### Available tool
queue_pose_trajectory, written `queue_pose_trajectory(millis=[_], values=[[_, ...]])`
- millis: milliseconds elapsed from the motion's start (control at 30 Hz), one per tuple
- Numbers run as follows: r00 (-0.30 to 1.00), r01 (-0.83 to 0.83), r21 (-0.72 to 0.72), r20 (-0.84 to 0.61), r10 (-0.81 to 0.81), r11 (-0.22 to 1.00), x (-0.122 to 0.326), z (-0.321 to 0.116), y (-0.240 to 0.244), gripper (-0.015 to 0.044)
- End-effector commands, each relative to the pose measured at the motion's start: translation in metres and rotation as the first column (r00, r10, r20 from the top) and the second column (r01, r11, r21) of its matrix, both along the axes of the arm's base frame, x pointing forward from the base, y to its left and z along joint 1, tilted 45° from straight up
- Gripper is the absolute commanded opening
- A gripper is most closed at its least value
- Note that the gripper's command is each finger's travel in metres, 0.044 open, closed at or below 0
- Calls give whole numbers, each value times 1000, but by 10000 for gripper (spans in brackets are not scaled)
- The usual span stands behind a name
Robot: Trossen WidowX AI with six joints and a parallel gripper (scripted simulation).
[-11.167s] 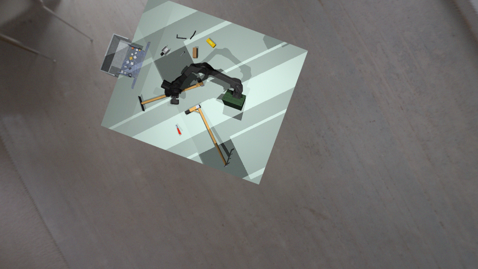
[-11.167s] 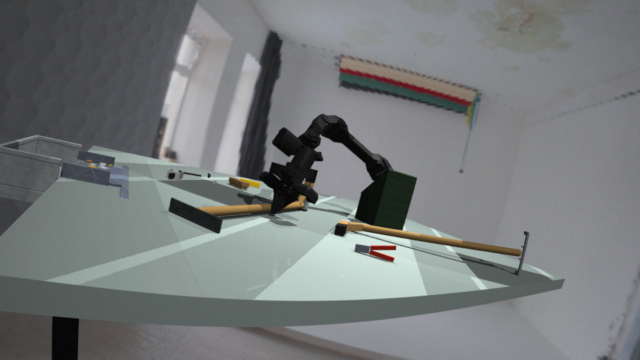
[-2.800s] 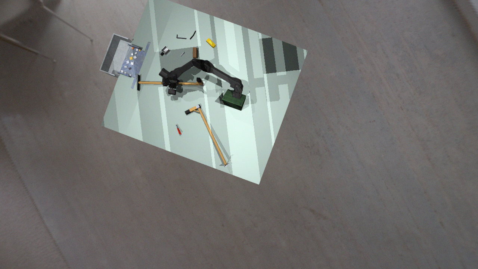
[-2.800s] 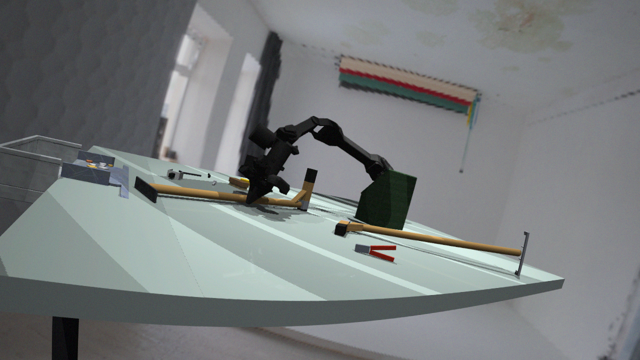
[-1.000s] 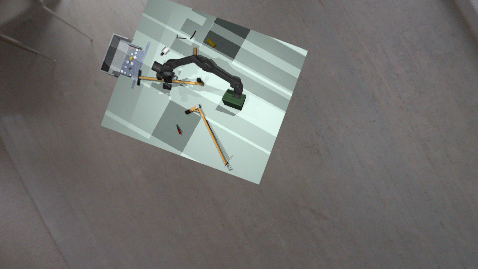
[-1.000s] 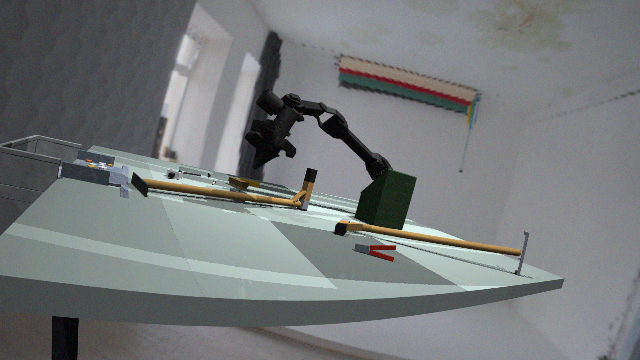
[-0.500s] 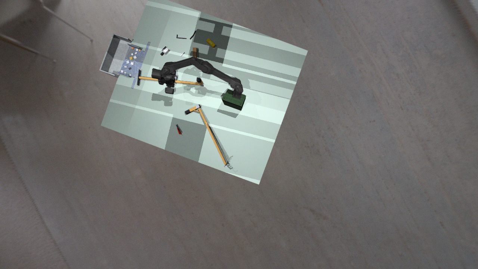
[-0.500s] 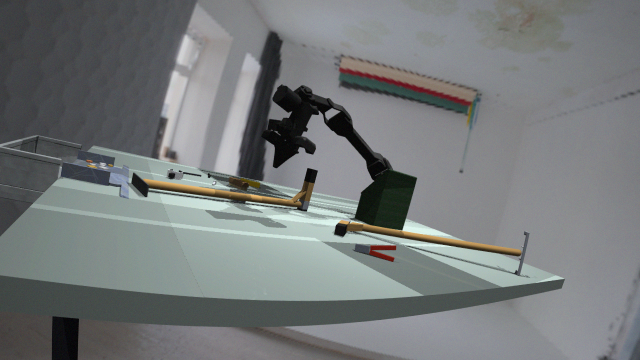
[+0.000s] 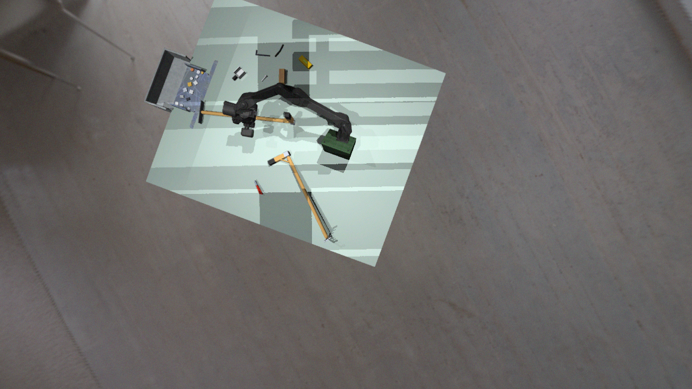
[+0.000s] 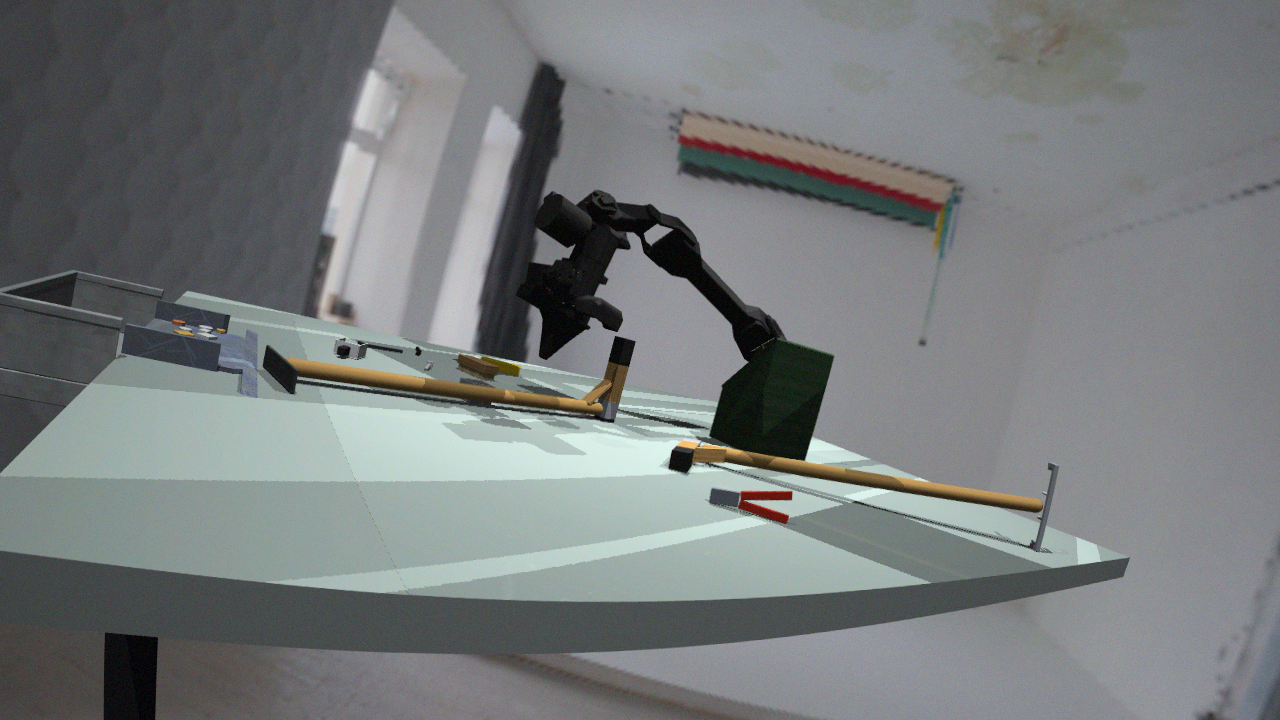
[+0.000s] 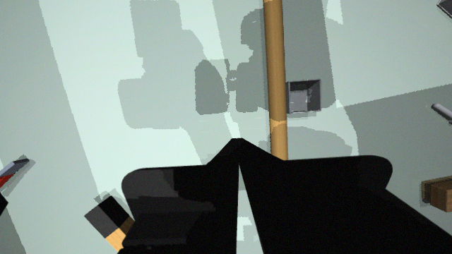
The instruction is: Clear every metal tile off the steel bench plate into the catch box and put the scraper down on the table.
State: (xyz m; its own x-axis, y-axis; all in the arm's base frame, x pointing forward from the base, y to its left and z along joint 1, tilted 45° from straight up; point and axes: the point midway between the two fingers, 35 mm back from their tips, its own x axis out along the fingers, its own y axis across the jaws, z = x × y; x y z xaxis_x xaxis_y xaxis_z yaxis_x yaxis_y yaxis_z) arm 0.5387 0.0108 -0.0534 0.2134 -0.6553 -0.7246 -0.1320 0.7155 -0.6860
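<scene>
The long scraper point(image 9: 215, 113) point(image 10: 384, 377) point(image 11: 275, 70) lies on the table, its dark blade beside the near edge of the steel bench plate point(image 9: 199, 92) point(image 10: 238, 353). Several small metal tiles point(image 9: 189, 84) point(image 10: 183, 332), silver, orange and dark, lie on the plate. The grey catch box point(image 9: 161, 77) point(image 10: 53, 331) stands at the plate's far end; its floor is partly hidden. My gripper point(image 10: 547, 353) point(image 11: 236, 143) is shut and empty, above the table near the scraper's handle, which shows to the right of the fingertips in the wrist view.
A rake-like tool point(image 9: 297, 176) point(image 10: 877, 479) and red-handled pliers point(image 9: 259, 188) point(image 10: 767, 495) lie to one side. A brown block point(image 9: 282, 75) point(image 11: 439, 195) and a yellow block point(image 9: 305, 61) lie on the other. A small hollow grey box point(image 11: 298, 100) sits beside the scraper's handle.
</scene>
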Motion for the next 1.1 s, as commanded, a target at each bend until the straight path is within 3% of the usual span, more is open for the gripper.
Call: queue_pose_trajectory(millis=[0, 1067], values=[[1000, 6, -5, -2, -6, 1000, 0, -8, -8, 0], [998, 63, -14, 12, -63, 998, -8, -59, -61, 0]])
